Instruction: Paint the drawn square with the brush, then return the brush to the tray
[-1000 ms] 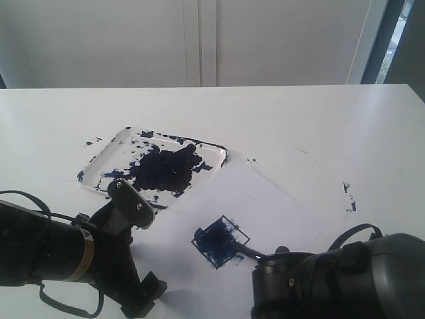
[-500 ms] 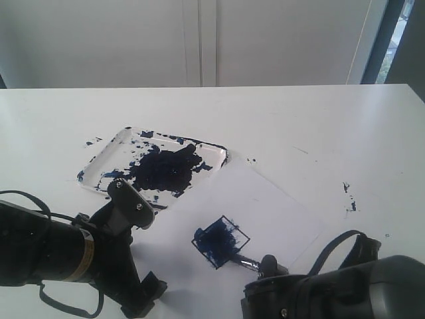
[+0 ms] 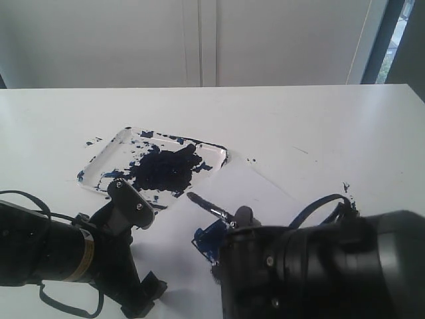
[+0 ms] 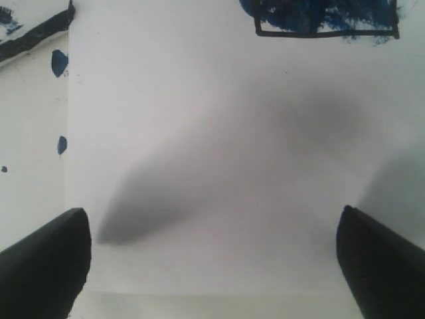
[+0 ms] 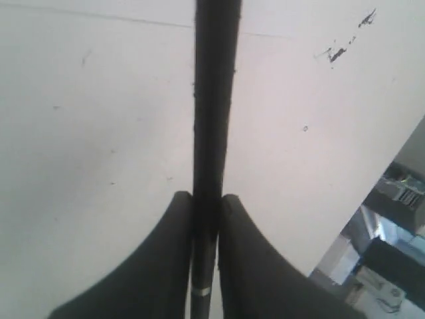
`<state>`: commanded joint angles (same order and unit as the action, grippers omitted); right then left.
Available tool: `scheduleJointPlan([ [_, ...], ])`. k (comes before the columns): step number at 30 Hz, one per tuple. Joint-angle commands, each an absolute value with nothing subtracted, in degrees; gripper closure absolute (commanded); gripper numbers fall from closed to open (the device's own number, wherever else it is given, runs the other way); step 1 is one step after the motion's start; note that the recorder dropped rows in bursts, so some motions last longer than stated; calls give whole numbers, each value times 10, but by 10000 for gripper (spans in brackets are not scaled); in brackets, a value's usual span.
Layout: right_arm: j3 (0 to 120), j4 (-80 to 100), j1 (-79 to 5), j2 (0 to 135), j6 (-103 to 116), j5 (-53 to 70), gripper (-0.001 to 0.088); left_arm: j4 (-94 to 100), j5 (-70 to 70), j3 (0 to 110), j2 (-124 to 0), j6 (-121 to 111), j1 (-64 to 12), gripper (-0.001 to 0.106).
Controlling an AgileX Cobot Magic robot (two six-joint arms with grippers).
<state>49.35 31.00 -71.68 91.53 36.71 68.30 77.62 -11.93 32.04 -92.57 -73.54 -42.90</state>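
The brush (image 3: pixel 207 207) slants over the white paper (image 3: pixel 255 189), its bristle tip pointing toward the tray (image 3: pixel 106 150). Dark blue paint is splattered over the tray, with a big blotch in the middle. My right gripper (image 5: pixel 206 199) is shut on the brush handle (image 5: pixel 216 100); in the exterior view the right arm's bulk (image 3: pixel 319 266) hides it. The drawn square (image 3: pixel 206 238), smeared blue, is partly covered by that arm. It also shows in the left wrist view as the drawn square (image 4: pixel 325 16). My left gripper (image 4: pixel 212 266) hangs open over blank paper, holding nothing.
Paint specks mark the white table at the right (image 3: pixel 348 196) and beside the tray's far corner (image 3: pixel 89 141). The left arm (image 3: pixel 66 256) lies low at the front left. A wall and a window frame stand behind the table.
My right arm has swung left and now covers much of the square. The brush has left the square; its tip now sits higher, toward the tray. The left arm has stayed still.
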Motion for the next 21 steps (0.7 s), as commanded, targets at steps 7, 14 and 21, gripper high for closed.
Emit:
scheduleJointPlan([
  [7, 494, 145, -660, 883, 281, 632, 868, 776, -119, 320, -926, -735, -429, 2],
  [14, 486, 58, -631, 881, 226, 646, 868, 776, -121, 320, -926, -735, -429, 2],
  [21, 472, 28, -604, 882, 199, 655, 868, 776, -121, 320, -926, -735, -429, 2],
])
